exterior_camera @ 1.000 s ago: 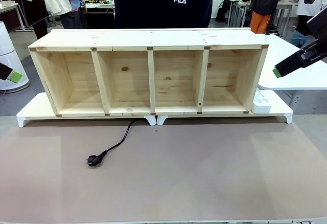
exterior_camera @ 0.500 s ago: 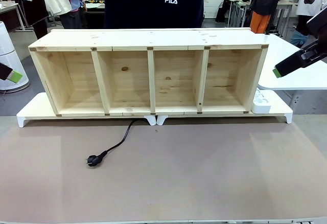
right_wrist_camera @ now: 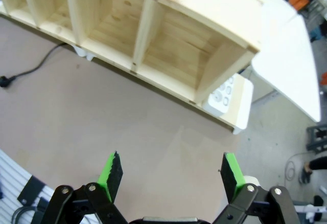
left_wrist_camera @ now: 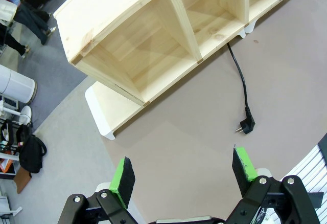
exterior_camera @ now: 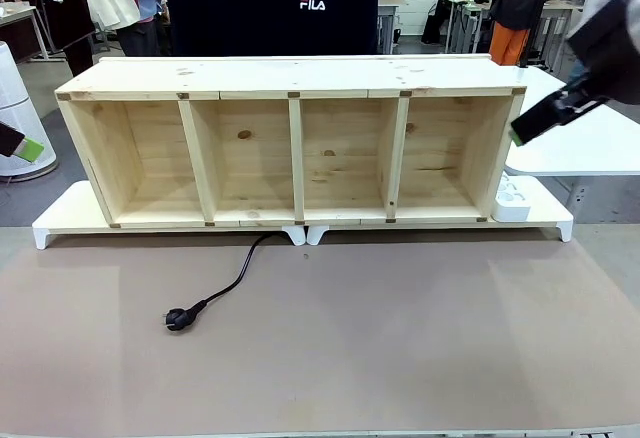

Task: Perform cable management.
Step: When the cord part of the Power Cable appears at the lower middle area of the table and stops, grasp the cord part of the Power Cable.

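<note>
A brown mat is spread over the table, and a four-compartment wooden shelf is laid across its far part on white risers. The left gripper is held spread wide and empty, off the shelf's left end. The right gripper is likewise released and empty, raised off the shelf's right end. The cable is laid on the mat in front of the shelf, from under its middle leftward to the plug. A white power strip is set against the shelf's right end. A person in a dark top is seen behind the shelf.
</note>
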Action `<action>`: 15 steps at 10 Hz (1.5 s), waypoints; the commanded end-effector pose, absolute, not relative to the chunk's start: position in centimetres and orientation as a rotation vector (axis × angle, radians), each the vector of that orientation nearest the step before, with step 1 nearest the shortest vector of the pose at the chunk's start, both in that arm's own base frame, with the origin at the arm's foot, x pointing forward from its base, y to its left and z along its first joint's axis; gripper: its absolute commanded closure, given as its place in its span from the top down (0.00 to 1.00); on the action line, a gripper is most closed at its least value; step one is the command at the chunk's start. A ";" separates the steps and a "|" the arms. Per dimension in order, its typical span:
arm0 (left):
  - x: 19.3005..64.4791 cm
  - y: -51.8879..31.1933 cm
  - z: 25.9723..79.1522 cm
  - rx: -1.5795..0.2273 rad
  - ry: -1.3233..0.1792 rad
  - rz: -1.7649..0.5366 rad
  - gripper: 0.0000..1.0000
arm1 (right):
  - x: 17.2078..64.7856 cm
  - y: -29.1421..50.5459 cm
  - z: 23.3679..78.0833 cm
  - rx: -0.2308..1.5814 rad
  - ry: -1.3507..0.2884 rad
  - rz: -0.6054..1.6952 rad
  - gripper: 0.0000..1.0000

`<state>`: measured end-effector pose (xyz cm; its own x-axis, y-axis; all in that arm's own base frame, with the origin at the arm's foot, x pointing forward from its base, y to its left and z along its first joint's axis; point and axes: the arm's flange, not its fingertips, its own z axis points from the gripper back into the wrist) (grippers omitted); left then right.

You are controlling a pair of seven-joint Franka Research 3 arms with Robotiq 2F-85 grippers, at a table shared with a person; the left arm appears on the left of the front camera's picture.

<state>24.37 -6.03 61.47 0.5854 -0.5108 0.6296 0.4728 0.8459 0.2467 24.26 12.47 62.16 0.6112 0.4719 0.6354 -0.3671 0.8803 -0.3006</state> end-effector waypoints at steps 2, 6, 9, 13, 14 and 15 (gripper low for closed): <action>24.4 -6.1 61.6 0.052 -0.757 -0.565 1.00 | 27.4 18.1 62.2 -0.105 -0.734 0.465 1.00; 24.4 -6.1 61.6 0.052 -0.757 -0.565 1.00 | 30.2 27.0 60.8 -0.041 -0.637 0.404 1.00; 24.4 -6.1 61.6 0.052 -0.757 -0.565 1.00 | 32.0 33.0 58.8 -0.015 -0.577 0.336 1.00; 24.4 -6.1 61.6 0.052 -0.757 -0.565 1.00 | 34.1 38.6 53.8 0.009 -0.531 0.240 1.00; 24.4 -6.1 61.6 0.052 -0.757 -0.565 1.00 | 34.8 39.8 52.4 0.017 -0.508 0.220 1.00; 24.4 -6.1 61.6 0.052 -0.757 -0.565 1.00 | 35.2 41.1 50.9 0.037 -0.487 0.198 1.00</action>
